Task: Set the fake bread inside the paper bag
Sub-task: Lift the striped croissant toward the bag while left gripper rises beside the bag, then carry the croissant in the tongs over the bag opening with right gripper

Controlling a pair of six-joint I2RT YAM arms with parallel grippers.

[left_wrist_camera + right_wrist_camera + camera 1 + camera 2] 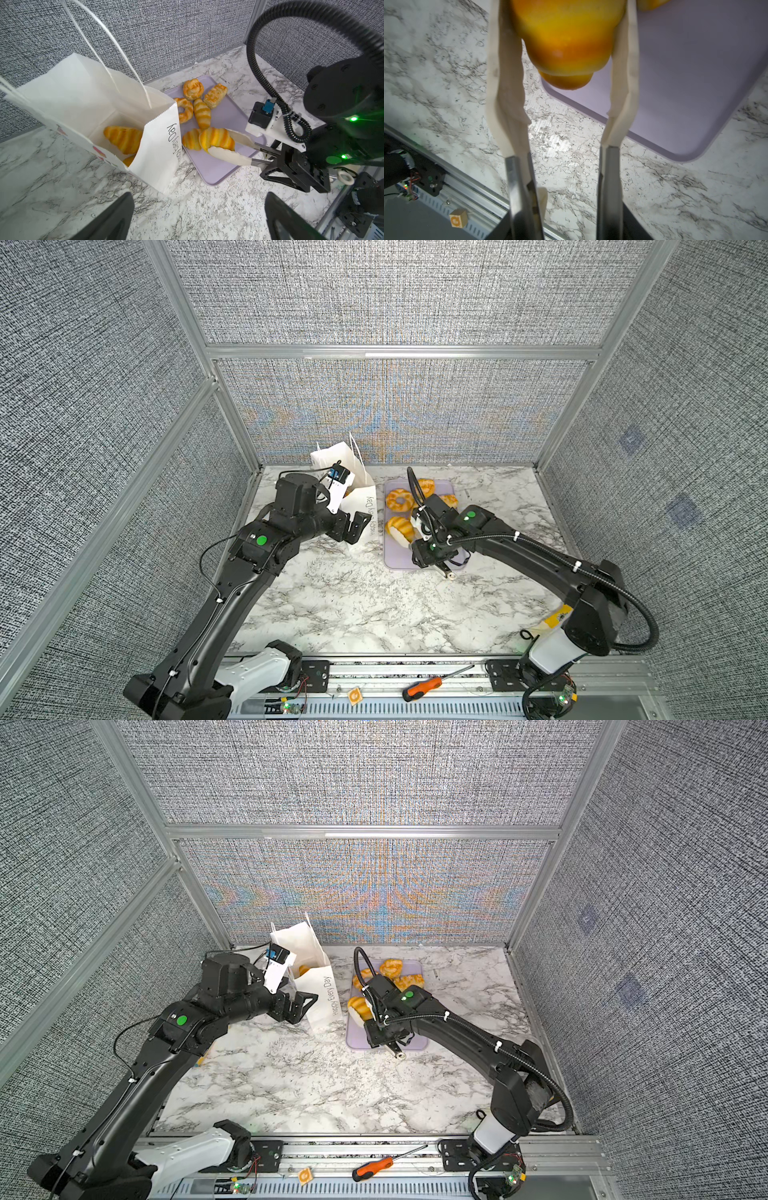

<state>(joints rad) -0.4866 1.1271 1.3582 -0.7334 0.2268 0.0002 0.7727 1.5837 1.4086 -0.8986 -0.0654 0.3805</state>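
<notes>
marble tabletop (374,605) had loads of free room up front, but everything was crammed by the back wall (395,414). paper bag (158,149) stood open with two pieces of fake bread (122,137) inside. left gripper (306,1009) gaped wide beside it, gripping nothing, so imo a knock on the rim or cord handle (116,45) could've tipped it. purple tray (224,116) sat right beside the bag. right gripper (218,140) was half closed round a croissant (212,135) over the tray. glossy shell, might've slipped.
</notes>
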